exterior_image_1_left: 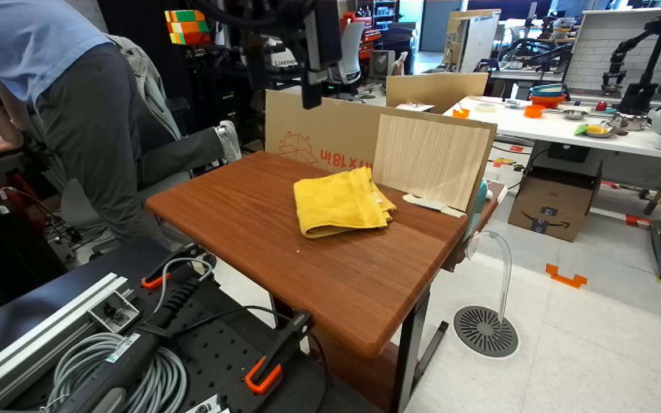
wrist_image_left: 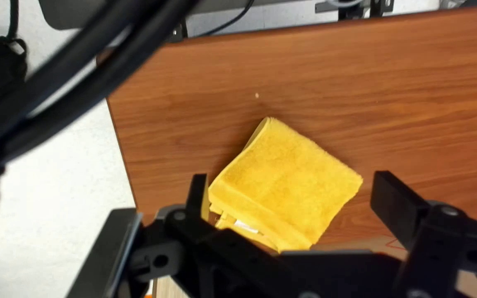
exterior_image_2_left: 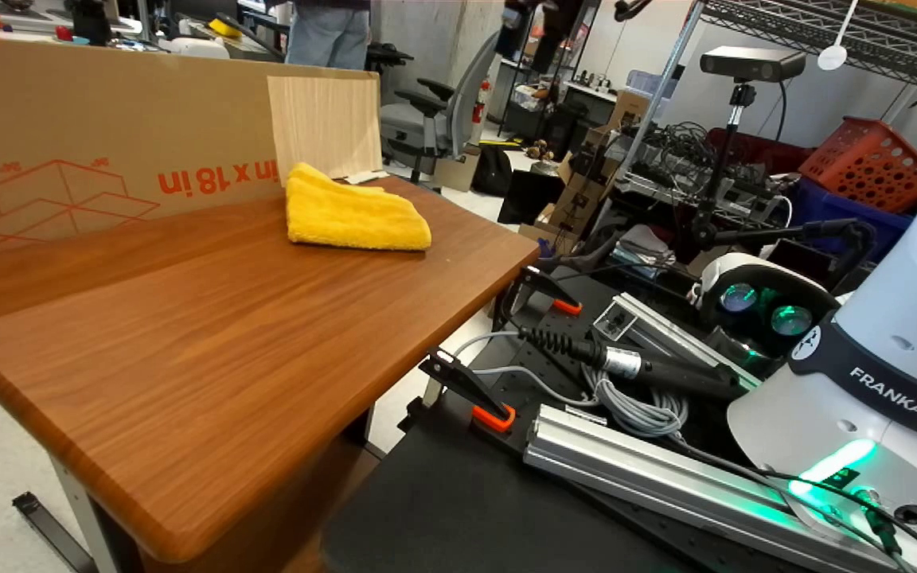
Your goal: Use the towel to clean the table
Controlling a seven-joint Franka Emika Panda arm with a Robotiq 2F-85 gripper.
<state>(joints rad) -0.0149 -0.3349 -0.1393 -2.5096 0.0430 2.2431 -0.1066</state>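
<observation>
The yellow towel [exterior_image_1_left: 339, 203] lies folded on the brown wooden table [exterior_image_1_left: 238, 201]. It shows in an exterior view [exterior_image_2_left: 355, 215] near the table's back, and in the wrist view [wrist_image_left: 288, 178] its loose folded edge and a white tag show at the lower left. My gripper [exterior_image_1_left: 283, 89] hangs high above the table, apart from the towel. In the wrist view my gripper [wrist_image_left: 291, 178] is open and empty, its two fingers framing the towel from above. A tiny pale speck [wrist_image_left: 256, 95] lies on the table beside the towel.
A cardboard sheet [exterior_image_2_left: 108, 127] stands along the table's back edge, with a light wood panel [exterior_image_1_left: 431, 160] against it. A black mounting board with orange-tipped clamps [exterior_image_1_left: 264, 373], coiled cable [exterior_image_1_left: 158, 373] and metal profile borders the front edge. A person [exterior_image_1_left: 89, 103] leans nearby.
</observation>
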